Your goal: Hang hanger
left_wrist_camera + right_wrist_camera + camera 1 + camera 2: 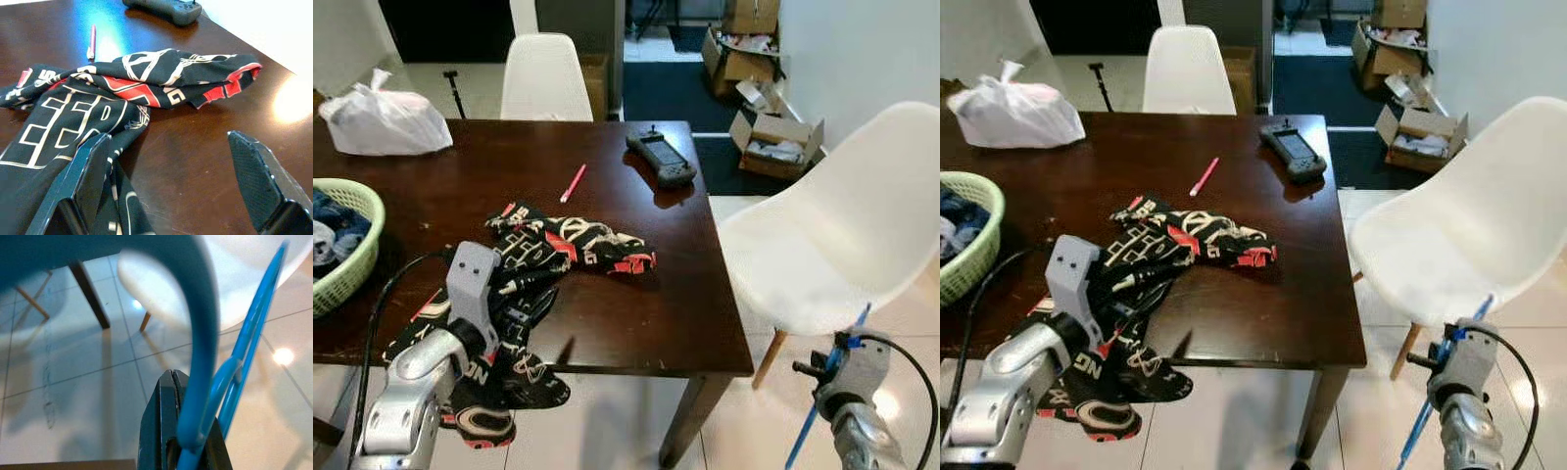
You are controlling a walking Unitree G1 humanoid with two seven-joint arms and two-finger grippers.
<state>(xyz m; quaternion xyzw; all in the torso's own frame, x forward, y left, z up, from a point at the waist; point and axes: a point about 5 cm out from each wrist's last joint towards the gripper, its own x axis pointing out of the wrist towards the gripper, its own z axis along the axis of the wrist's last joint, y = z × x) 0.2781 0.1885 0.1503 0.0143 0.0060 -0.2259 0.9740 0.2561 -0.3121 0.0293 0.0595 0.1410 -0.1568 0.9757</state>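
A blue plastic hanger (205, 333) is held low beside the table's right side, over the tiled floor, with my right gripper (171, 377) shut on it near its hook. From the head the blue hanger (822, 397) appears as a thin slanted bar by my right wrist. A black, red and white patterned garment (558, 245) lies crumpled on the dark wooden table (636, 323), one part drooping over the front edge. My left gripper (168, 139) hovers open just above the table, one finger (93, 171) over the garment's edge.
A green laundry basket (352, 255) sits at the table's left edge, a white plastic bag (386, 122) at the far left. A pink pen (573, 183) and black controller (661, 160) lie farther back. A white chair (842, 235) stands right, another (545, 78) behind. Cardboard boxes (773, 137) clutter the far floor.
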